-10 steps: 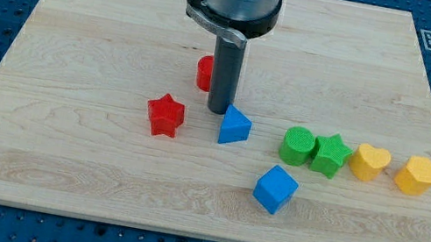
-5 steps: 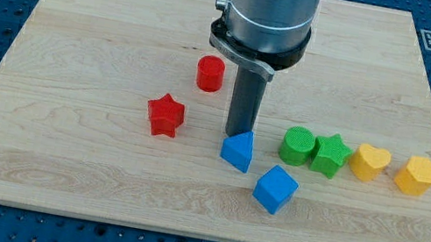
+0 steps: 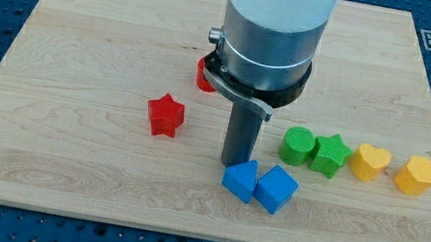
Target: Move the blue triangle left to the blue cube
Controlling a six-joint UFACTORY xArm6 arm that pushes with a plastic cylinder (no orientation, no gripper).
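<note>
Camera view: my tip (image 3: 234, 163) against blue triangle (image 3: 240, 180).

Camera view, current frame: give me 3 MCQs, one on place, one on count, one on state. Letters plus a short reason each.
1. Where is the blue triangle relative to the blue cube?
A. At its left side in the view
B. At the view's top, far from it
C. To the right of it

2. How many green blocks are on the board?
A. One
B. Two
C. Four

3. Where is my tip relative to the blue triangle?
A. Far off at the view's left edge
B. Beside the yellow blocks
C. Right at the triangle's upper edge

Answers:
1. A: the triangle sits against the cube's left side.
2. B: a green cylinder and a green star stand side by side.
3. C: the rod's lower end meets the triangle's top edge.
</note>
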